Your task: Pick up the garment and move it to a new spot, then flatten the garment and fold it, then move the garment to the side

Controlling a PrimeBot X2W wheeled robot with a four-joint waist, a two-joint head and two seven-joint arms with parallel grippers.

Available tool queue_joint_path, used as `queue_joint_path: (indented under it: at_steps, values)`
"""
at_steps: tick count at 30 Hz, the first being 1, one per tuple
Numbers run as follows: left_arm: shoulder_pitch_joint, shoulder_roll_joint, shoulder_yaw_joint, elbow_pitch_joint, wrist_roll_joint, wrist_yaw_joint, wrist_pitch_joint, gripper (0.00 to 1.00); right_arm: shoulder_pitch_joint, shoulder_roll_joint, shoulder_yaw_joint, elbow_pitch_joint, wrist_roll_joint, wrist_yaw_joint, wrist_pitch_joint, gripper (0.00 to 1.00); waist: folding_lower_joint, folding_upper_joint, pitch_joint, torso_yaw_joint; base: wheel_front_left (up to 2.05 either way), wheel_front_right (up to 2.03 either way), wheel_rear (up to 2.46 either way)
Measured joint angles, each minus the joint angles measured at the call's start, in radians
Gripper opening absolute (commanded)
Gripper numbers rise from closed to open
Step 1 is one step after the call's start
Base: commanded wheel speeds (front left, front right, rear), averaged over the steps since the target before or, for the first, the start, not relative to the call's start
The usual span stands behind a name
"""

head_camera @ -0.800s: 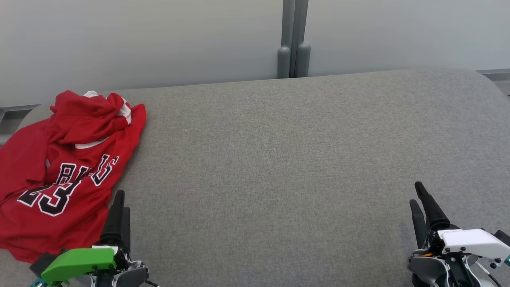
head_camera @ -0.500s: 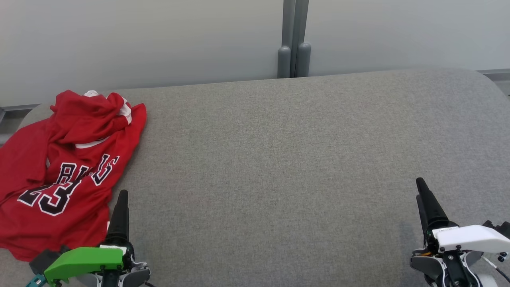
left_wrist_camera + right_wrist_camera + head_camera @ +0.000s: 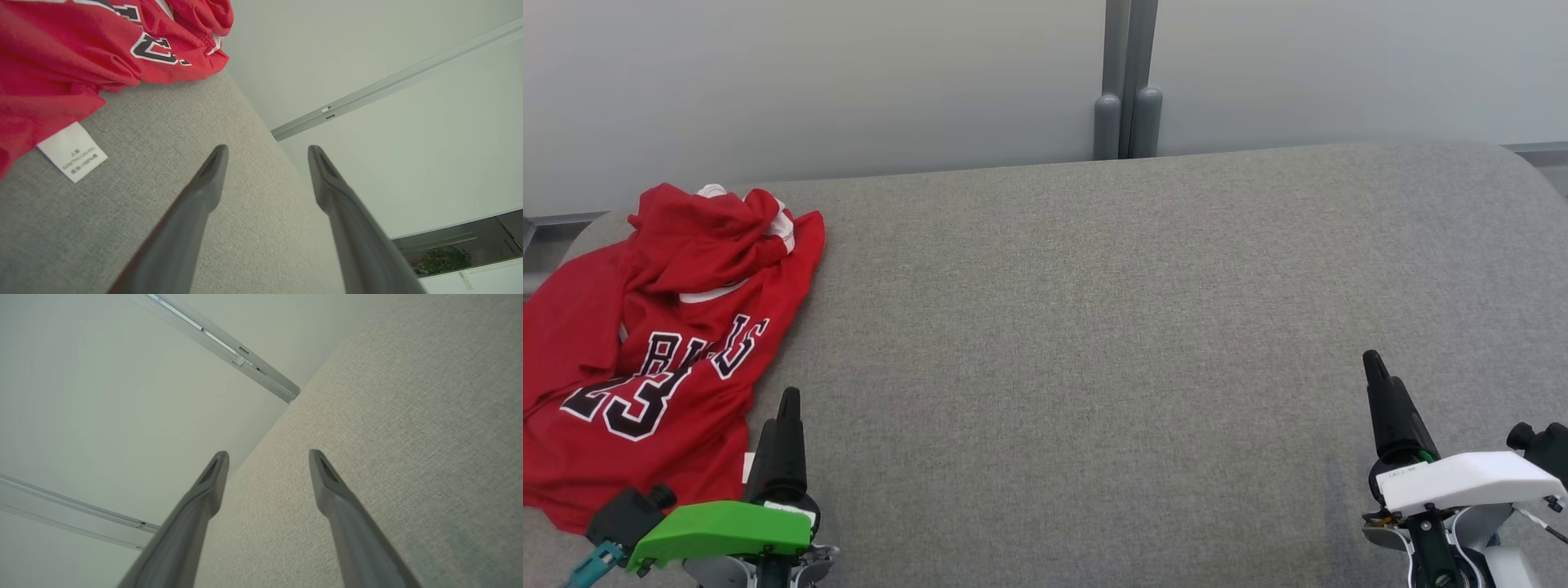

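The garment (image 3: 645, 343) is a red jersey with black and white lettering, lying crumpled at the left end of the grey table (image 3: 1094, 327), its top part bunched at the back. In the left wrist view the garment (image 3: 61, 53) fills the upper left, with a white care label (image 3: 72, 152) on the cloth surface. My left gripper (image 3: 788, 404) is just right of the jersey's near edge, open and empty, as its wrist view (image 3: 267, 153) also shows. My right gripper (image 3: 1372, 363) hovers at the table's near right, open and empty (image 3: 267, 457).
A pale wall with a grey vertical post (image 3: 1127, 82) runs behind the table. The table's rounded far corners are at the left and right. The middle and right of the grey surface lie bare.
Both grippers have rolled about their wrists, so their fingers now line up edge-on in the head view. The left one shifted slightly right, the right one slightly up. The jersey has not moved.
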Motion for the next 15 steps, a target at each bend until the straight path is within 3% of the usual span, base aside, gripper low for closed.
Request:
queue_joint_path:
  at_steps: [15]
  values:
    - [0.004,0.002,-0.011,0.019,0.256,-0.007,-0.051,1.00,0.011,-0.006,0.014,-0.021,-0.275,0.000,-0.054,1.00,-0.0001,0.0000,0.000,0.004,0.00,0.00,0.00]
